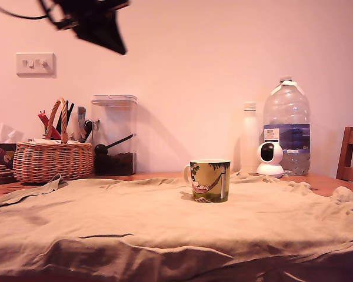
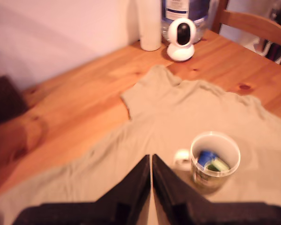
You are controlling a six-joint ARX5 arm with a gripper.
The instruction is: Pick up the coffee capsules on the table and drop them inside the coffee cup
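Both coffee capsules sit inside the coffee cup, the blue capsule touching the green capsule in the wrist view. Cup stands upright on the beige cloth over the wooden table, near the white camera, white bottle and water jug at the exterior view's right. Gripper is raised well above the cloth, jaws nearly touching with only a thin slit between them, holding nothing.

The exterior view sits low at surface height, facing the wall. The wrist view looks obliquely across the table from above. Both share the mug and white camera.
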